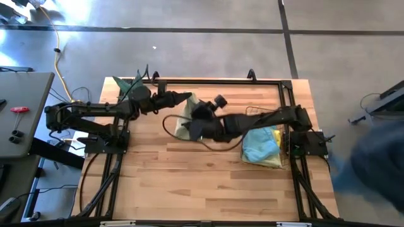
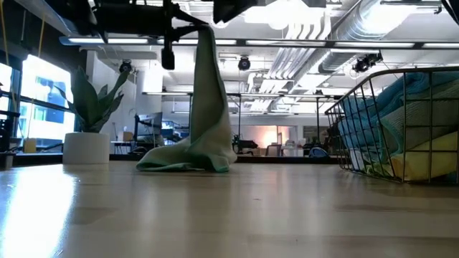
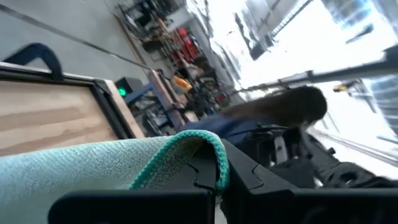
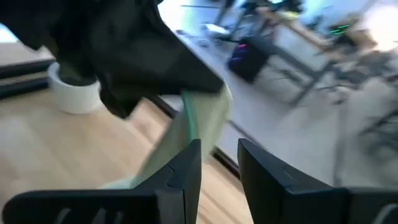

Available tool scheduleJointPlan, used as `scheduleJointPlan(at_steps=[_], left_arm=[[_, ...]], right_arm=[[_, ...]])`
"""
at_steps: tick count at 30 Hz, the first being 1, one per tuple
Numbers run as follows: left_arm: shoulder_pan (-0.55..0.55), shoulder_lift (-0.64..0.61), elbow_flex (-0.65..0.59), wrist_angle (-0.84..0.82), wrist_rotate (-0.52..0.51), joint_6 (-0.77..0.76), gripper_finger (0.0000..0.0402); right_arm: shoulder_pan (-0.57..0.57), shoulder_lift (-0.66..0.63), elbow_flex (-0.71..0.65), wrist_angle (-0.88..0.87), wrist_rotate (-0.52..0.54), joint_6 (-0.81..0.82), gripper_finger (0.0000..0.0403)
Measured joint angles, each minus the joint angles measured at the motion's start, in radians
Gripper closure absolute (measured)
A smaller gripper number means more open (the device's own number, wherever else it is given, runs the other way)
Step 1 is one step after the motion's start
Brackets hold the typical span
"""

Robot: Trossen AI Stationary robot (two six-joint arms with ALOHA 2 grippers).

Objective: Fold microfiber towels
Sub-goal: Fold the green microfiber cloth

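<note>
Currently a pale green towel (image 2: 203, 107) hangs from the left hand (image 1: 187, 96), which is closed tight on its upper edge; the left wrist view shows the teal hem (image 3: 186, 155) pinched between the fingers. The lower part pools in a heap on the table (image 1: 189, 183), toward the far side, near the potted plant (image 2: 90, 115). The right hand (image 4: 219, 163) sits just beside the hanging cloth, fingers partly apart with a narrow gap, nothing between them; the towel is just ahead of the tips.

The remaining towels, blue (image 1: 260, 144) and yellow (image 1: 276, 161), lie in the wire basket (image 2: 401, 122) at the right side.

Step, by my reading: right hand is lining up for a second edge so the cloth can be spread.

Risks:
- narrow gap may push the fabric aside rather than take it;
- grabbing mid-cloth instead of a corner would give a skewed fold;
- the two hands are close, so a collision is possible;
- the hem may slip if pulled sideways.
</note>
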Motion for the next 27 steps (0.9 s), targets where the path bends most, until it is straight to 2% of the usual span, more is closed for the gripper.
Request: scheduleJointPlan(at_steps=[2,7,10,13,18,24,27], left_arm=[[0.015,0.0,0.0,0.012,0.048,-0.001,0.0401],[0.043,0.0,0.0,0.026,0.104,0.001,0.0401],[0.052,0.0,0.0,0.027,0.109,-0.002,0.0401],[0.059,0.0,0.0,0.029,0.111,-0.004,0.0401],[0.078,0.0,0.0,0.029,0.117,-0.008,0.0401],[0.1,0.0,0.0,0.029,0.139,-0.009,0.0401],[0.106,0.0,0.0,0.029,0.139,-0.009,0.0401]], right_arm=[[0.023,0.017,0.0,-0.058,0.071,0.085,0.0304],[0.048,0.048,0.0,-0.245,0.089,0.381,0.0304],[0.048,0.046,-0.023,-0.245,0.093,0.466,0.0304],[0.048,0.042,-0.07,-0.205,0.076,0.47,0.0304],[0.046,0.027,-0.117,-0.184,-0.034,0.441,0.0304],[0.038,-0.087,-0.119,-0.288,-0.214,0.21,0.0304],[0.018,-0.148,-0.117,-0.382,-0.302,0.156,0.0304]])
